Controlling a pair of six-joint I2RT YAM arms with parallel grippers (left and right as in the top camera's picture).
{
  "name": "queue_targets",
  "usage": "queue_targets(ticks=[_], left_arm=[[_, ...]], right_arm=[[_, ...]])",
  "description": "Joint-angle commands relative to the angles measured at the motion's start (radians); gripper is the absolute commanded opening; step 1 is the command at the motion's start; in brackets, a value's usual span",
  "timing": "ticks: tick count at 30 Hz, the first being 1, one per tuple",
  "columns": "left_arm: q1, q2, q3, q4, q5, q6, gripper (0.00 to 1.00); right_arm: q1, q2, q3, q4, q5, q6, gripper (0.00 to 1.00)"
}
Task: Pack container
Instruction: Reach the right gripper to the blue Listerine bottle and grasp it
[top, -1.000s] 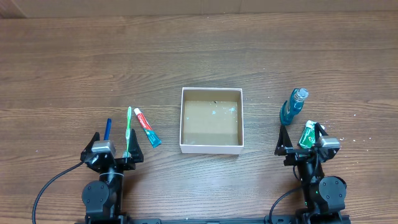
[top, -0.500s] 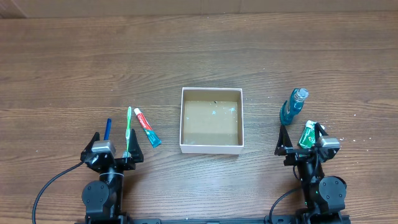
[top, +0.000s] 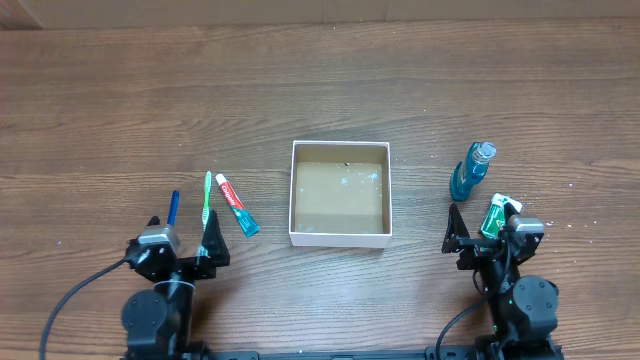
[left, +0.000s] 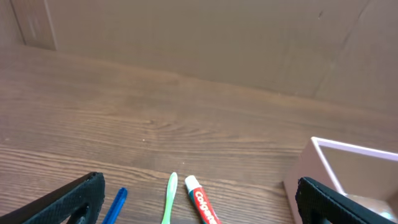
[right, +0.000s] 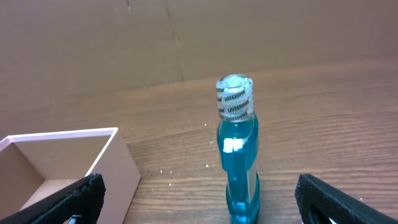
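Overhead: both arms have just stirred. The left claw (top: 182, 234) has drawn slightly back toward its base and tilted, and the right claw (top: 485, 226) has shifted a touch too. Nothing on the brown wooden table (top: 100, 100) has moved. My judgement is that packing is only starting: the small square white-walled cardboard container (top: 340, 238) sits mid-table with its brown floor bare. It lies between the 2 claws, well apart from each.

A thin blue stick-like item (top: 172, 207), a green plastic toothbrush (top: 208, 200) and a small red-white-blue toothpaste tube (top: 237, 205) lie just ahead of the left claw. A clear bottle of blue mouthwash (top: 470, 172) stands ahead of the right claw, with a small green-and-white packet (top: 494, 216) close by it.

Left wrist: the left claw's 2 dark fingers (left: 74, 199) are spread wide with nothing between them. The toothbrush and toothpaste tube lie ahead in the gap, and a corner of the container (left: 348, 149) shows ahead to the right.

Right wrist: the right claw's fingers (right: 342, 199) are likewise spread and empty. The bottle stands upright ahead, and the container (right: 62, 135) is off to the left.
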Motion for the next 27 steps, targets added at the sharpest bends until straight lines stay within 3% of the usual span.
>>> queue_targets(ticks=[1,6,10,17,20,27], left_arm=[[-0.002,0.104,0.176,-0.056,0.017,-0.008,1.0],[-0.002,0.364,0.411,-0.194,0.012,0.045,1.0],[-0.002,0.628,0.661,-0.392,0.004,0.056,1.0],[-0.002,0.971,1.02,-0.755,-0.002,0.055,1.0],[-0.002,1.028,1.053,-0.815,0.011,0.055,1.0],[-0.002,1.041,1.053,-0.821,0.043,0.055,1.0]], right_arm=[[-0.006,0.111,0.145,0.002,0.016,0.041,1.0],[-0.006,0.4,0.382,-0.058,0.015,0.083,1.0],[-0.006,0.72,0.711,-0.249,0.015,0.082,1.0],[-0.082,1.246,1.306,-0.805,-0.016,0.082,1.0],[-0.117,1.365,1.379,-0.882,-0.101,0.082,1.0],[-0.124,1.531,1.375,-0.93,-0.082,0.079,1.0]])
